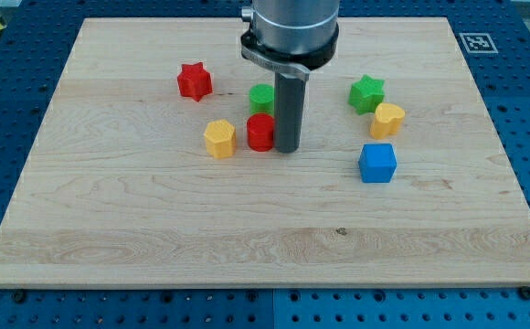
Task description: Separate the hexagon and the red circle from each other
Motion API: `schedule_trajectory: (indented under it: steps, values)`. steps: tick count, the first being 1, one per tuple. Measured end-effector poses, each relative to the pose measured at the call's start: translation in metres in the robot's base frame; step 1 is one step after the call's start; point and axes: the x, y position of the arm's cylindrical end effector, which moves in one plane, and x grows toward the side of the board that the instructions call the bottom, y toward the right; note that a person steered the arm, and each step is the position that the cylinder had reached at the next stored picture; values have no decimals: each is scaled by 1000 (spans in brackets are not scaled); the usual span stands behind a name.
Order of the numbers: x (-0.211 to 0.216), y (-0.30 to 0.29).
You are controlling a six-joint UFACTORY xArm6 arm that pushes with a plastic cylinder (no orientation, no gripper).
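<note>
The yellow hexagon (219, 138) lies left of the board's middle. The red circle (260, 132) stands just to its right, with a small gap between them. My tip (288, 149) rests on the board right beside the red circle, on its right side, touching or nearly touching it. A green circle (261, 96) sits just above the red circle, partly behind the rod.
A red star (194, 81) lies at the upper left. A green star (366, 93), a yellow heart (386, 120) and a blue cube (377, 164) cluster at the right. The wooden board (155, 238) sits on a blue perforated table.
</note>
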Motion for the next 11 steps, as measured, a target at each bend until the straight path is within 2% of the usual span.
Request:
schedule_trajectory:
  steps: [2,7,8,10,11]
  values:
    - [-23,-52]
    - [17,-65]
    - [9,-66]
    - [-53,-87]
    - [-50,-75]
